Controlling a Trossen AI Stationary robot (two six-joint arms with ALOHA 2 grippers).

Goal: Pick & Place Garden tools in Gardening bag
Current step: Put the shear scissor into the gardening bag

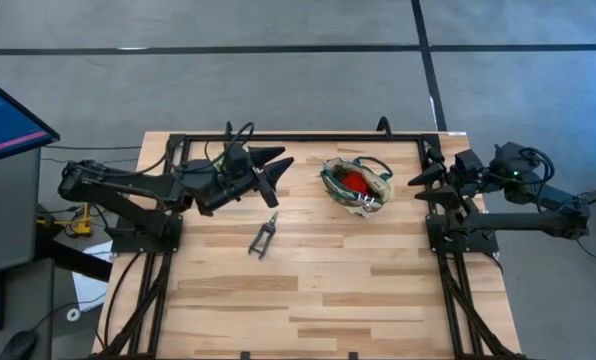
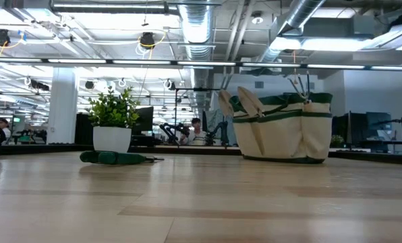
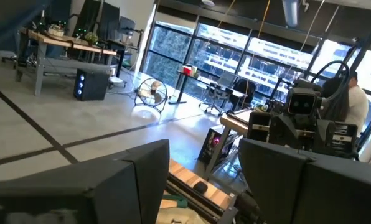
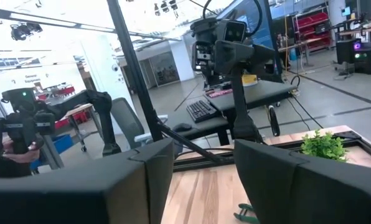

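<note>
- The worktop (image 1: pixel 308 300) lies wide open: the whole near half is bare wood, and all the action sits along the far half.
- The left arm reaches in from the left edge, its left pincer (image 1: pixel 276 170) raised over the far-left part of the worktop, fingers part open with nothing between them.
- The right arm is parked at the right edge near the far-right corner, and its right pincer (image 1: pixel 424 187) is open too and carries nothing.
- The gardening bag (image 1: pixel 356 184) stands upright right of centre toward the far edge, mouth open, a red piece (image 1: pixel 354 180) showing inside; the low view has handles poking up from it.
- The pruning shears (image 1: pixel 264 235) lie flat on the boards left of centre, just nearside of the left pincer, well apart from the bag, clear wood all round them.
- A small potted plant (image 2: pixel 112 120) shows in the low view beyond the shears; the high view does not show it.
</note>
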